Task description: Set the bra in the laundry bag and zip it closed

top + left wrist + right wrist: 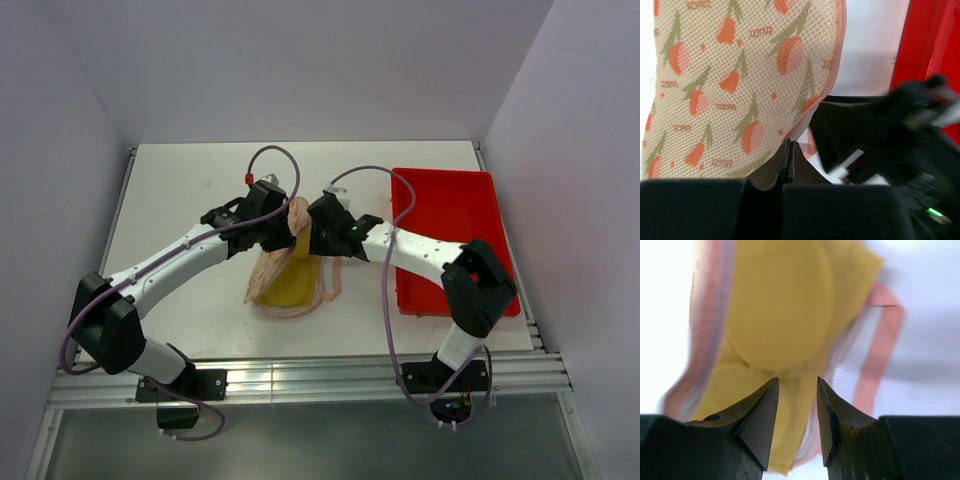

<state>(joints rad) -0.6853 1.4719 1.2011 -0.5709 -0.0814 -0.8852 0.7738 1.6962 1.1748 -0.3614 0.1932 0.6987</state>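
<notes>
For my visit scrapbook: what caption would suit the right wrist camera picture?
Right end effector, jaws apart, hovering over the yellow bra lying on the pink-edged laundry bag.

The pale pink, peanut-shaped mesh-fabric laundry bag [268,268] with orange fruit print lies unzipped at mid-table; one half is tilted up; its pink zipper edge trails loose alongside; the mustard-yellow soft padded bra [298,282] rests in the lower half, a rounded cup facing up.
</notes>
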